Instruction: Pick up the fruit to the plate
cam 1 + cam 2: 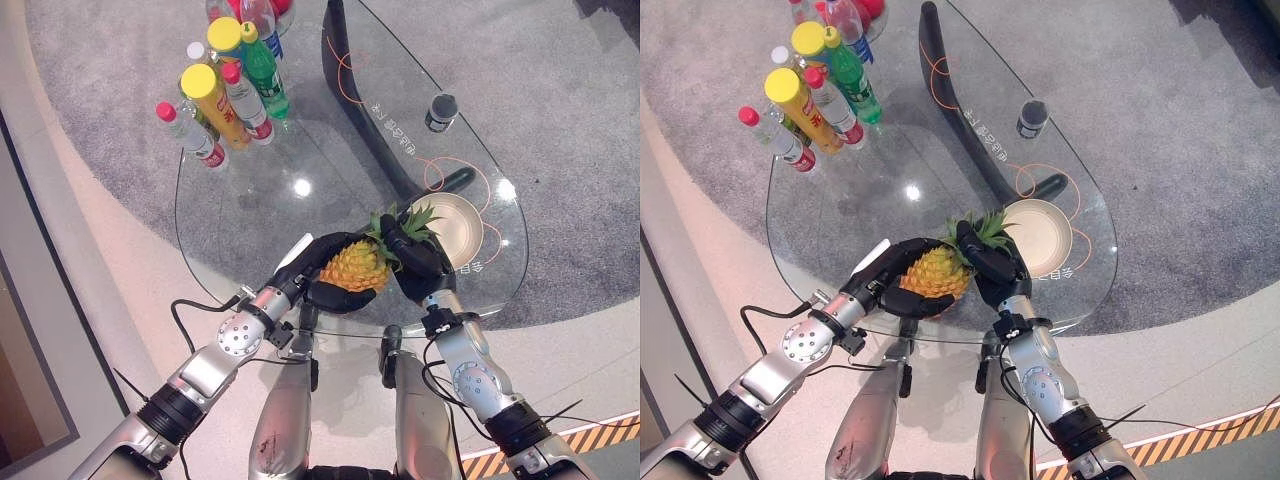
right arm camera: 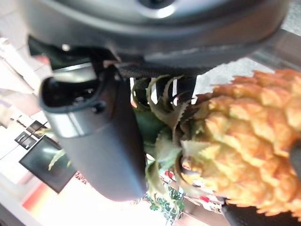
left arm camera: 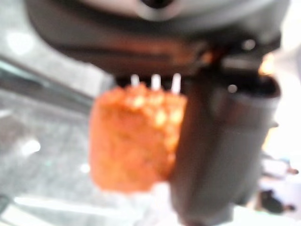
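Note:
A small orange pineapple (image 1: 357,266) with a green leafy crown (image 1: 403,224) is held between both hands near the front edge of the glass table (image 1: 250,230). My left hand (image 1: 322,268) curls round its body from the left; close up, the orange body (image 3: 131,136) sits against that hand's thumb. My right hand (image 1: 420,262) is curled round the crown end, with leaves (image 2: 160,122) and the scaly body (image 2: 244,150) beside its thumb. The cream plate (image 1: 455,228) lies just right of the fruit, well below the crown.
Several bottles (image 1: 228,90) stand clustered at the table's far left. A small dark cup (image 1: 440,112) sits at the far right. A dark curved table support (image 1: 370,110) runs under the glass towards the plate. Grey carpet lies under and beyond the table.

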Tool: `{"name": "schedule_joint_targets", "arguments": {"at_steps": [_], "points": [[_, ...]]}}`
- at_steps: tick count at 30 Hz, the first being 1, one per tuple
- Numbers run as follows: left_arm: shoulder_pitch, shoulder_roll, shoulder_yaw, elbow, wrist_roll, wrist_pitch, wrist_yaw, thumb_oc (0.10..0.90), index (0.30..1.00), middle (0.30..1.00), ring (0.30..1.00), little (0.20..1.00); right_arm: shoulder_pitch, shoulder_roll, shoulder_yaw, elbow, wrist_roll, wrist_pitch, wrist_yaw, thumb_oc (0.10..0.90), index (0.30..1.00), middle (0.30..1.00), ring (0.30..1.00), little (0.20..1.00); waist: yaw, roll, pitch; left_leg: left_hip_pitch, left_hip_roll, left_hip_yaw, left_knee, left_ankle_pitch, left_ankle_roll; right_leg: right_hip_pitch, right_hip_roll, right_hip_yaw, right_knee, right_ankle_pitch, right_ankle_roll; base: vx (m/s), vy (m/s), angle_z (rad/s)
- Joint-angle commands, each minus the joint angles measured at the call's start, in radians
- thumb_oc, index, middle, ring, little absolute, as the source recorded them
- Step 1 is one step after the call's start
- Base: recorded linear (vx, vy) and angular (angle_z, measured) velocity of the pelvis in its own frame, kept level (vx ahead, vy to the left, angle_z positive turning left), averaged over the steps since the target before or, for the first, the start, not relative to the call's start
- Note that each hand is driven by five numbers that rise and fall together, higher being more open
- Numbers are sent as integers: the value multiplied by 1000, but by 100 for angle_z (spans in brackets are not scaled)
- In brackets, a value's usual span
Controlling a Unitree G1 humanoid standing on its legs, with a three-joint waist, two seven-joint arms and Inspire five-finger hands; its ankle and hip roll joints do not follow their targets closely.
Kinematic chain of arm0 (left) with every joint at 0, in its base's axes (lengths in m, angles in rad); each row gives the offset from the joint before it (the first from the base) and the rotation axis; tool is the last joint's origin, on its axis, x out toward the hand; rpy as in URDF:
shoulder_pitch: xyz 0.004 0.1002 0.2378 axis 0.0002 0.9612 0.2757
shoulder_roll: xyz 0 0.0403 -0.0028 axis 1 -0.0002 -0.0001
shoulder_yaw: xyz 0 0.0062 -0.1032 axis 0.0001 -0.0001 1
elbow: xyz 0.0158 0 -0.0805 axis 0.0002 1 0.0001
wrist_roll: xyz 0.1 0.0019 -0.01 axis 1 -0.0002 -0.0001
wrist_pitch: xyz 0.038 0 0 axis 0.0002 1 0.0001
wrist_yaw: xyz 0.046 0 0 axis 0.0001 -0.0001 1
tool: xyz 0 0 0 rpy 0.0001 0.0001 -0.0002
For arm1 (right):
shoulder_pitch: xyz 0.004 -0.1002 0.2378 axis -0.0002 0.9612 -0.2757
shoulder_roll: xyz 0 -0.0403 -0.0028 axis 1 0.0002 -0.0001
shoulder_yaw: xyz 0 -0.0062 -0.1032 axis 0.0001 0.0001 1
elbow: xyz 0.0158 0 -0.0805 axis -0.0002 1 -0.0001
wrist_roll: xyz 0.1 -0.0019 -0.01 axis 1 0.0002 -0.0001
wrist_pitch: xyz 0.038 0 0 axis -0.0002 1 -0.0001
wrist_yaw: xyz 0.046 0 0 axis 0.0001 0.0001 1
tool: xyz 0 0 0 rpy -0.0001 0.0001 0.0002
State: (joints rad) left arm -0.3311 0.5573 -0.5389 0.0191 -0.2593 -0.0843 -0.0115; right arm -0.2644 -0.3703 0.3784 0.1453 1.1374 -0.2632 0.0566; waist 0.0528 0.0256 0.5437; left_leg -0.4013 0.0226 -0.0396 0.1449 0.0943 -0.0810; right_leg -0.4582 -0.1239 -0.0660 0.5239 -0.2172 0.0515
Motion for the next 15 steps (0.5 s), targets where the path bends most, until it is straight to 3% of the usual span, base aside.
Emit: {"name": "schedule_joint_targets", "arguments": {"at_steps": [1, 15], "points": [[-38, -26, 5, -50, 14, -29, 32, 800, 900, 900, 900, 900, -151, 122, 67, -273, -47, -43, 177, 100, 300, 300, 300, 200, -38, -45, -24, -4, -54, 74, 210, -111, 85, 106, -11, -73, -274, 251, -5, 0, 0, 0], [-21, -22, 28, -26, 51, -37, 64, 800, 900, 900, 900, 900, -137, 105, 36, -283, -70, -51, 169, 100, 300, 300, 300, 200, -42, -47, -24, -6, -50, 73, 211, -110, 82, 103, -1, -73, -268, 246, -10, 0, 0, 0]]}}
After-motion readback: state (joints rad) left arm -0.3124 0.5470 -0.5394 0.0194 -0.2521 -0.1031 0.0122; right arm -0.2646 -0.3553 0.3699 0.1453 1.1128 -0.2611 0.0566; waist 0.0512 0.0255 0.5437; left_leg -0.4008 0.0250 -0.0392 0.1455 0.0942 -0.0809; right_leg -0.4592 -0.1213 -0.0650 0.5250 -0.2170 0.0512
